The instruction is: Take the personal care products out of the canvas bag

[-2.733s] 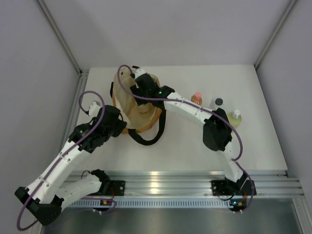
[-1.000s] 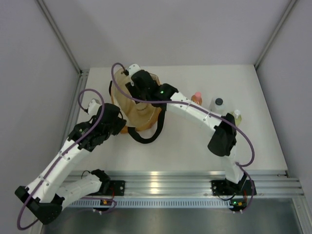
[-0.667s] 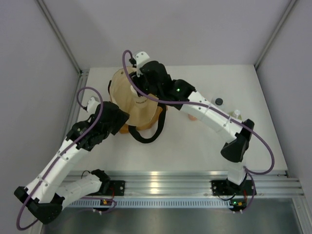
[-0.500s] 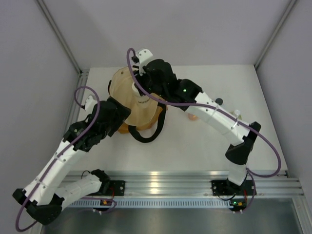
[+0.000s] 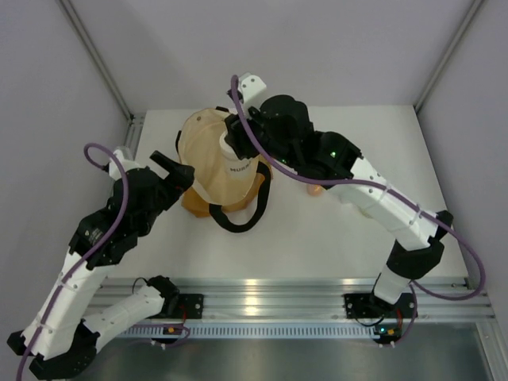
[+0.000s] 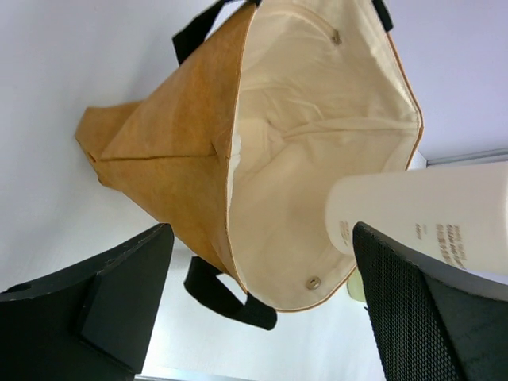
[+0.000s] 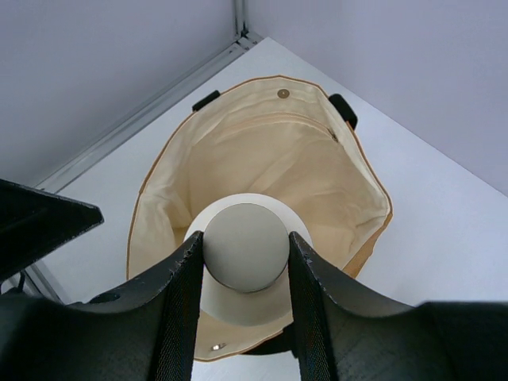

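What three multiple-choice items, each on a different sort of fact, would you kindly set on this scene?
1. Where is the cream-white bottle? A flat on the table; B in the right gripper above the canvas bag; C at the bag's bottom.
2. What colour is the bag's lining? A black; B pink; C cream.
3. How is the left gripper? A open, empty; B shut on a handle; C shut on a bottle.
Answers: B, its cap is clamped over the bag's mouth; C, the inside shows pale cream; A, its jaws stand wide apart.
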Robot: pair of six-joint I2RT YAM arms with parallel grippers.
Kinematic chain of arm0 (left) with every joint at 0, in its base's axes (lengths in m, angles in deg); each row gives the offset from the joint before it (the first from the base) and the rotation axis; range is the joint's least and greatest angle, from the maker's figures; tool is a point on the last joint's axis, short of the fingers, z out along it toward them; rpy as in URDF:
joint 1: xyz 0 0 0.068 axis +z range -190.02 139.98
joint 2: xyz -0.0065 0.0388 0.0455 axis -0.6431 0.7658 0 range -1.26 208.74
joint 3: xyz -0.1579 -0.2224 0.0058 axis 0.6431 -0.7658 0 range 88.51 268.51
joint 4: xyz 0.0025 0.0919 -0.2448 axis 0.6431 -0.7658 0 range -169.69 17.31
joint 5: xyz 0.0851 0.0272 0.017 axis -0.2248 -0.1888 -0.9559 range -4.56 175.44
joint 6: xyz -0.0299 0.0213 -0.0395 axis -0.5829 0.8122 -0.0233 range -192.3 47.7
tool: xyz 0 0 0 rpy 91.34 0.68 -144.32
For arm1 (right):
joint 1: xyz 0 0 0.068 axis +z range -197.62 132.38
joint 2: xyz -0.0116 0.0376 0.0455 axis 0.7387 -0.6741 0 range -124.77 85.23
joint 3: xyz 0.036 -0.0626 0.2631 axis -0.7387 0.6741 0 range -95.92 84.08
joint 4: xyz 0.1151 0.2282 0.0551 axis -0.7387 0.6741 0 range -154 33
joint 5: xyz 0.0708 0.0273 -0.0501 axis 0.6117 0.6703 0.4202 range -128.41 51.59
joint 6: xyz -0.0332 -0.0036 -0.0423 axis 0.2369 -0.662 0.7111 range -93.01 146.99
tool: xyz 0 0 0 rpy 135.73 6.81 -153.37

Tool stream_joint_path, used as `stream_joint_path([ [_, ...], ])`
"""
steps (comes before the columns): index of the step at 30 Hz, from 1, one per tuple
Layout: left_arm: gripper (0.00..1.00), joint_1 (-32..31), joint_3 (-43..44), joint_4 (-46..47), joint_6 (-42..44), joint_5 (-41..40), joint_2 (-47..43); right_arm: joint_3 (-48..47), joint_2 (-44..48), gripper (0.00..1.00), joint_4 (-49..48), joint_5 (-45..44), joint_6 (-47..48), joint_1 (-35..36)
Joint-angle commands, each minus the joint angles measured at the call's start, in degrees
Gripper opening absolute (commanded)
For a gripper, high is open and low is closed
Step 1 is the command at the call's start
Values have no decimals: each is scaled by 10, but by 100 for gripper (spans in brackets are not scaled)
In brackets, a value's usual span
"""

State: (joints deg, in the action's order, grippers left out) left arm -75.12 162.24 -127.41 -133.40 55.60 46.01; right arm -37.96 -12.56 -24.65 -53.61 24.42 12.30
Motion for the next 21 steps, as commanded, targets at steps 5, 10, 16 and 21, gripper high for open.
stream_joint_path([
  [5,98,-2,40,-27,70,-69,-9,-48,91,0,-57,-8,-9,20],
  [10,98,-2,41,-29,99,-88,-6,-19,128,0,-47,-30,-6,19],
  [16,98,-2,84,-43,143,-105,26,57,183,0,-50,-73,-6,19],
  [21,98,-2,115,-43,166,-129,40,118,222,0,-56,-121,-6,18],
])
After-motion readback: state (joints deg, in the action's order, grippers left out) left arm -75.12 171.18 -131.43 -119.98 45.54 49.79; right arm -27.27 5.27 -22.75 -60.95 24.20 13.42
